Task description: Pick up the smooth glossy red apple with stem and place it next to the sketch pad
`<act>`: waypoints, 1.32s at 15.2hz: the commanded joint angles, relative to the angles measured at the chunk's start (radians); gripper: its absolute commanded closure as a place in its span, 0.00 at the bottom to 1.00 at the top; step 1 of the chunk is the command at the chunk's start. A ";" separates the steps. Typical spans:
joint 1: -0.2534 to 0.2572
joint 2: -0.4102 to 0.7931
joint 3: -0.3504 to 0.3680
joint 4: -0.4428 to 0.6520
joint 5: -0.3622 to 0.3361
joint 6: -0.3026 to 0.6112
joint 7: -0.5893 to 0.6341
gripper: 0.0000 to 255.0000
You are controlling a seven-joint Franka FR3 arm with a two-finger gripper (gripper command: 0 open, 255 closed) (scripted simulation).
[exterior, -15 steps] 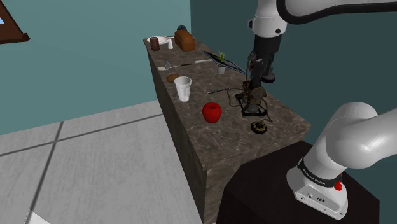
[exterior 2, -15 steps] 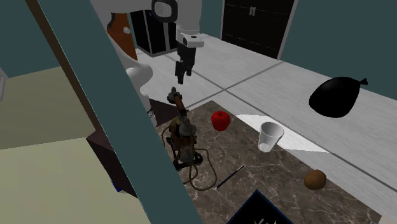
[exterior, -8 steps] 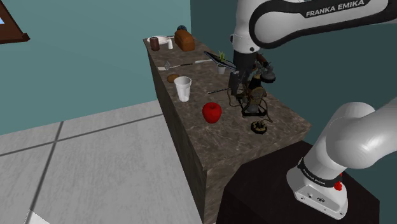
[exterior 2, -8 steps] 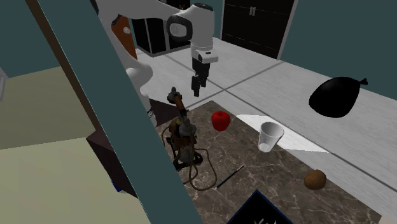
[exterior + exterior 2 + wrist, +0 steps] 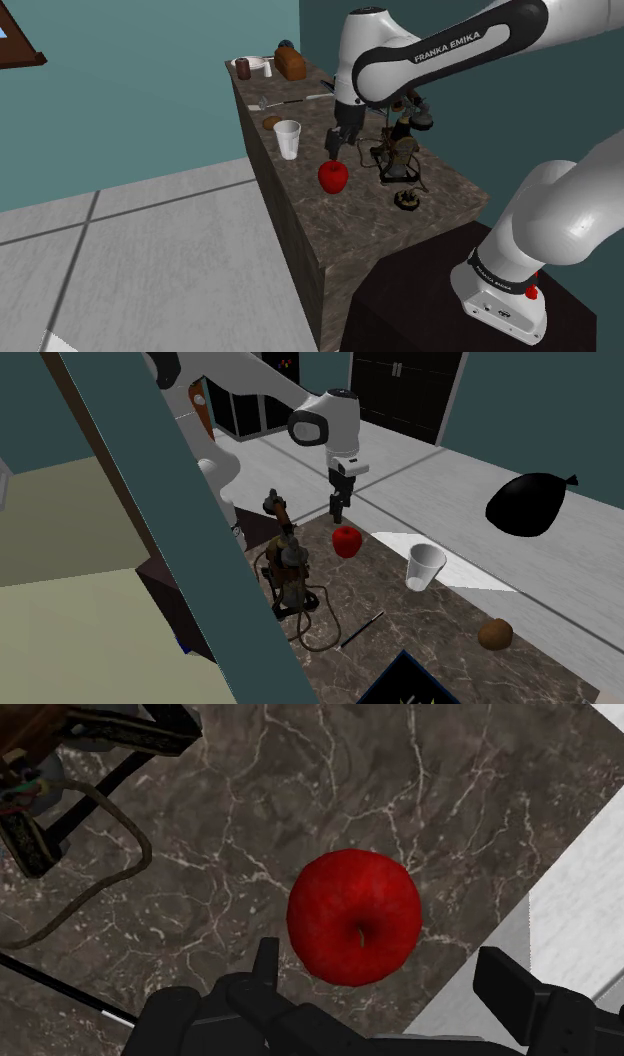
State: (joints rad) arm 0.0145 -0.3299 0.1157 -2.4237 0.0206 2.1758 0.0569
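Note:
A glossy red apple (image 5: 333, 176) (image 5: 347, 540) rests on the dark marble counter (image 5: 345, 228), close to the edge that drops to the floor. My black gripper (image 5: 334, 148) (image 5: 338, 512) hangs just above it, pointing down. In the wrist view the apple (image 5: 355, 916) lies straight ahead of the gripper (image 5: 385, 979), stem dimple facing up; the fingers (image 5: 265, 966) stand apart and touch nothing. The dark sketch pad (image 5: 405, 677) lies farther along the counter, beyond the cup.
A brass contraption with looping cables (image 5: 400, 160) (image 5: 285, 567) stands beside the apple. A white cup (image 5: 288, 138) (image 5: 425, 567), a pen (image 5: 362, 630) and a brown round thing (image 5: 495, 634) follow along the counter. Bread (image 5: 291, 64) and a mug (image 5: 242, 68) sit at the far end.
The arm has swung from above the brass contraption over to the apple and come down, so the gripper now hangs right above it. The apple has not moved.

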 commanded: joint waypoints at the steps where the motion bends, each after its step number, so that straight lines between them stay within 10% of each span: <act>1: 0.001 0.041 0.005 0.014 0.002 0.044 0.010 0.00; 16: -0.002 0.104 0.009 -0.033 -0.005 0.154 0.016 0.00; 17: -0.002 0.104 0.009 -0.033 -0.005 0.154 0.016 1.00; 20: -0.002 0.104 0.009 -0.033 -0.005 0.154 0.016 1.00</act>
State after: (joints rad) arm 0.0129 -0.2255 0.1248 -2.4566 0.0152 2.3299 0.0724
